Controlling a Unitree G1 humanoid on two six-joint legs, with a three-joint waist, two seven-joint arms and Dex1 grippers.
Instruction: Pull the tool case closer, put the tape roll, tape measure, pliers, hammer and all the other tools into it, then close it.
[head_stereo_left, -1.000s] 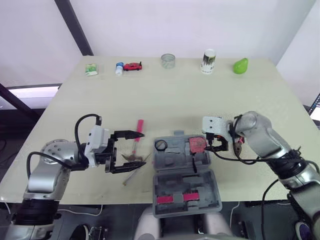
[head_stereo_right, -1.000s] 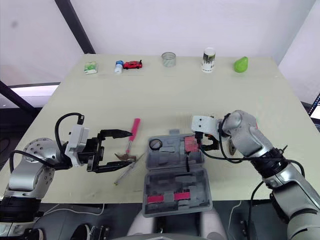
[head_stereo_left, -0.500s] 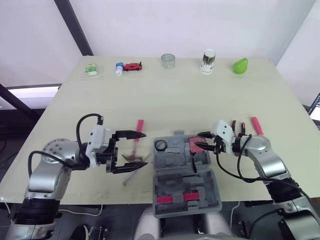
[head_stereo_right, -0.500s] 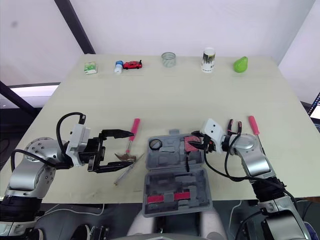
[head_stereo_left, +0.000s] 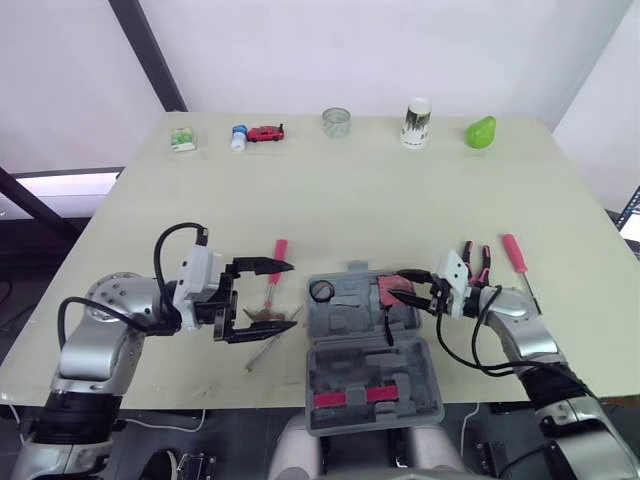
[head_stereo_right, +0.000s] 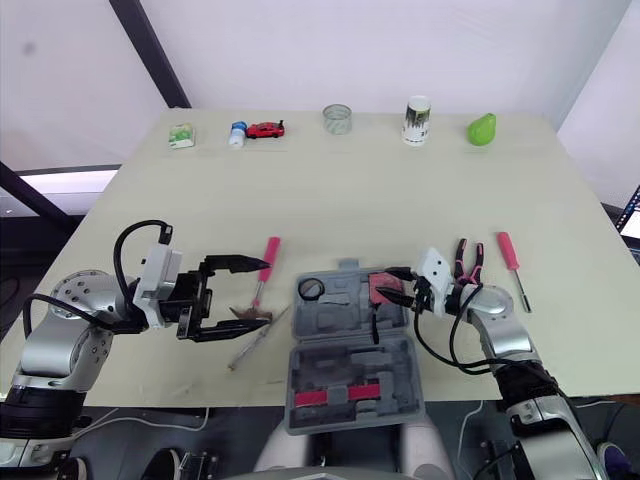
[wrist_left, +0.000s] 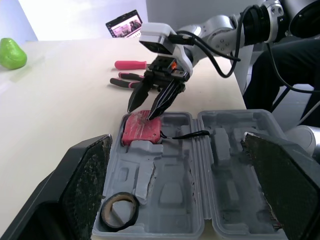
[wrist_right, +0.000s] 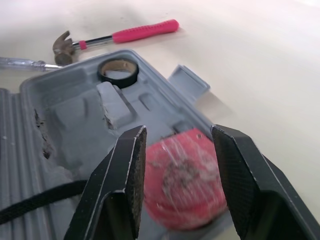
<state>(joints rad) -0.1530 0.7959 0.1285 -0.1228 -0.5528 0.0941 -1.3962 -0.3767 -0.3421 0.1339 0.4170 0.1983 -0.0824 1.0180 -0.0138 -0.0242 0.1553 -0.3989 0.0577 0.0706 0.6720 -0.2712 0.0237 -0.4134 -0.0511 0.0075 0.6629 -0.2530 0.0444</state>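
Note:
The grey tool case (head_stereo_left: 352, 345) lies open near the table's front edge. A black tape roll (head_stereo_left: 322, 291) and the red tape measure (head_stereo_left: 391, 293) sit in its far half. My right gripper (head_stereo_left: 397, 285) is part shut, its fingers (wrist_right: 129, 176) closed on the tape measure (wrist_right: 182, 176) at the case's right side. My left gripper (head_stereo_left: 290, 294) is open left of the case, its tips either side of the pink-handled hammer (head_stereo_left: 277, 262). Beside the hammer's head lies a thin screwdriver (head_stereo_left: 262, 352). Pliers (head_stereo_left: 478, 262) and a red-handled screwdriver (head_stereo_left: 517, 256) lie right of the case.
Along the far edge stand a small green box (head_stereo_left: 182, 138), a blue-capped bottle (head_stereo_left: 239, 136), a red toy car (head_stereo_left: 266, 132), a clear cup (head_stereo_left: 337, 122), a white can (head_stereo_left: 417, 122) and a green pear-shaped object (head_stereo_left: 481, 131). The table's middle is bare.
My right arm has swung down and back to the right, uncovering the pliers and red screwdriver. The tape measure still lies in the case, and the right gripper has closed on it. The left gripper has hardly moved.

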